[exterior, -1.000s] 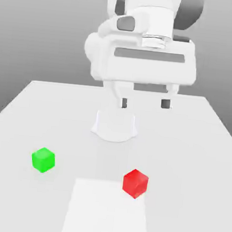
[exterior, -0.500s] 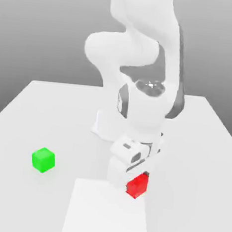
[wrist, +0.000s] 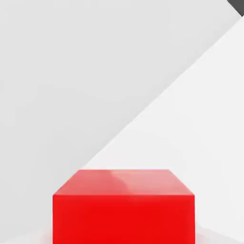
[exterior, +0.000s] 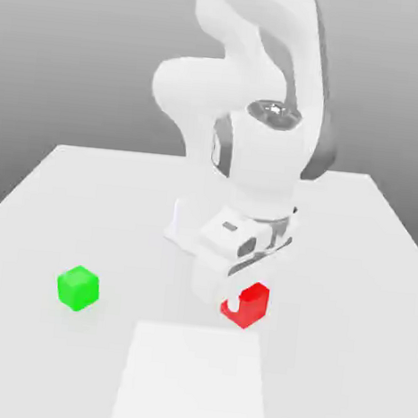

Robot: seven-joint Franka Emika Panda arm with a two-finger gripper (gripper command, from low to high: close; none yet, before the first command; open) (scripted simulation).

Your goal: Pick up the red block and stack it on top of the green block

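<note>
The red block (exterior: 250, 305) sits between the jaws of the gripper (exterior: 236, 307), which are closed on it; in the exterior view 1 white finger (exterior: 232, 302) laps over the block's face on the exterior view's left, while the other side of the grip is hidden behind the cube. The block looks a touch tilted, with its lowest corner close to the table (exterior: 349, 289); whether it touches the surface I cannot tell. In the hand view the red block (wrist: 124, 207) shows its glossy top and 1 flat front face, square to the camera, with pale surface beyond it.

Just in front of the jaws, nearer the camera in the exterior view, lies a lighter rectangular patch (exterior: 194, 382) on the table, its far edge close under the held cube.

The green block (exterior: 78, 287) stands well apart from the jaws, toward the exterior view's left, resting flat on the table with nothing on it.

Above the jaws the white arm (exterior: 254, 154) folds down over the grip, and its round base (exterior: 186, 224) stands behind them on the table
</note>
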